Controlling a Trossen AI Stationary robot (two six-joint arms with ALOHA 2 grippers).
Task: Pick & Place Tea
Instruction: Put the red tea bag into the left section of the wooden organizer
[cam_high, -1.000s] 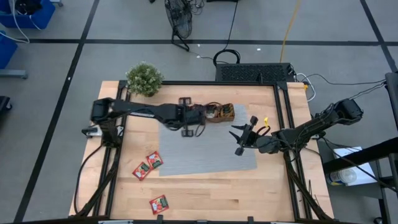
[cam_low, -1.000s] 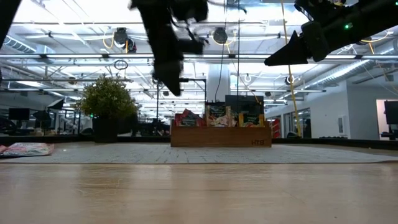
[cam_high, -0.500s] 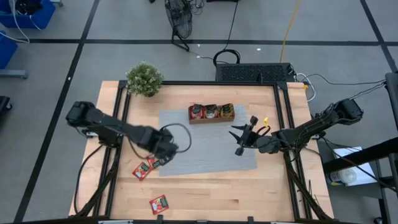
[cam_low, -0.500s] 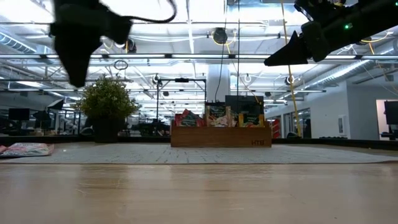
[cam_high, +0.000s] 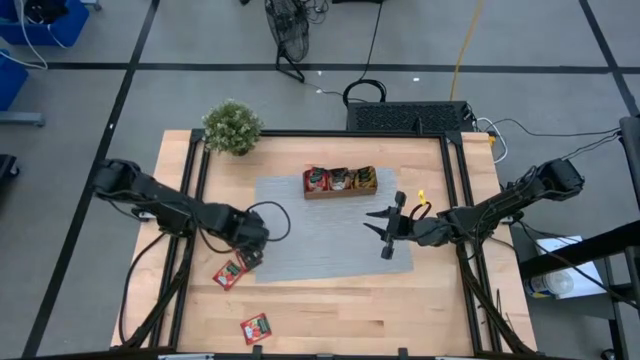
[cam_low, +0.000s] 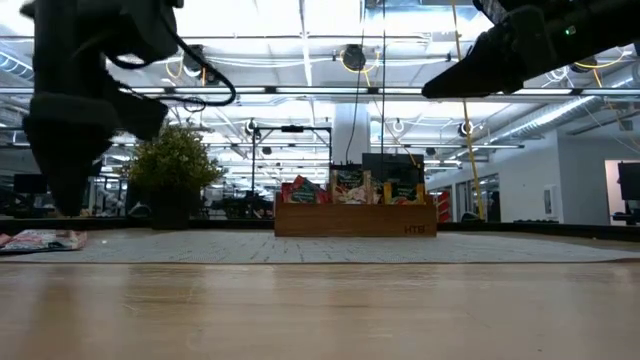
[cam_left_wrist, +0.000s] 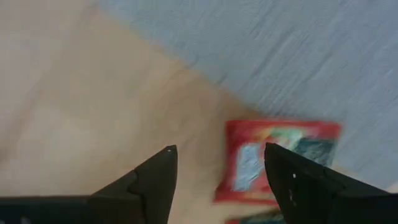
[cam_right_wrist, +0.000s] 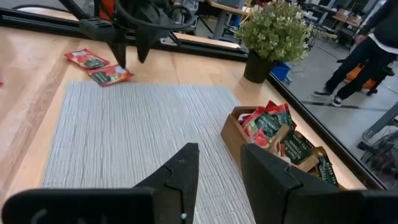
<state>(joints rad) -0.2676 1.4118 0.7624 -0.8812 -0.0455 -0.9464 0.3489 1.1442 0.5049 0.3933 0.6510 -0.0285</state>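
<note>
Two red tea packets (cam_high: 228, 272) lie flat at the grey mat's near left corner, and a third (cam_high: 255, 328) lies by the table's near edge. My left gripper (cam_high: 250, 246) hangs open just above the nearer-to-mat packet (cam_left_wrist: 273, 158). Its fingers (cam_left_wrist: 163, 171) point down; one stands over the packet and the other over bare wood, neither touching. More tea packets stand upright in the wooden tray (cam_high: 340, 181) at the mat's far edge. My right gripper (cam_high: 386, 232) hovers open and holding nothing over the mat's right part, high above the table (cam_low: 470, 75).
A potted plant (cam_high: 232, 127) stands at the table's far left corner. The grey mat (cam_high: 330, 245) covers the middle of the table, with bare wood around it. Black frame rails (cam_high: 195, 200) run along both sides. A person (cam_right_wrist: 367, 43) walks in the room beyond.
My left gripper has swung from the tray toward the table's near left, come down over the red packets at the mat's corner, and opened. The packets on the table lie as before.
</note>
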